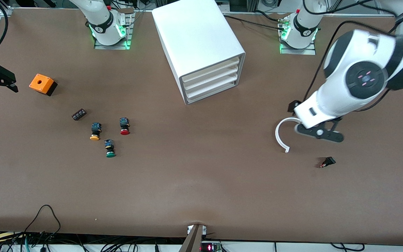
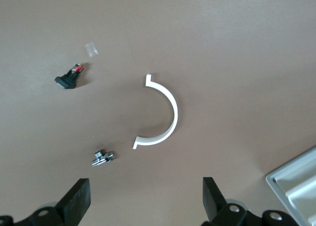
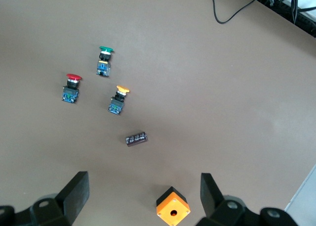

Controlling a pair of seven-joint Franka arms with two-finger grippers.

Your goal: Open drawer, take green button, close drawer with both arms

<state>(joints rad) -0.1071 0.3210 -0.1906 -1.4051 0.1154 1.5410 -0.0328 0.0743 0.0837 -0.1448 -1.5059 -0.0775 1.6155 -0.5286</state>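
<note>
The white cabinet [image 1: 198,42] stands at the middle of the table, and its four drawer fronts [image 1: 210,81] all look shut. The green-capped button [image 1: 110,148] lies on its side on the table toward the right arm's end; it also shows in the right wrist view [image 3: 104,61]. My left gripper [image 1: 318,133] hangs open and empty over the table toward the left arm's end, beside a white half ring [image 1: 282,134]; its wrist view [image 2: 145,201] shows bare table between the fingers. My right gripper [image 1: 7,82] is open and empty [image 3: 144,196] beside an orange box [image 1: 42,84].
A yellow-capped button [image 1: 95,132] and a red-capped button [image 1: 124,126] lie beside the green one, with a small black block [image 1: 79,114] near them. A small black switch [image 1: 328,162] and a metal screw [image 2: 102,158] lie near the half ring [image 2: 163,112]. A cabinet corner [image 2: 296,184] shows.
</note>
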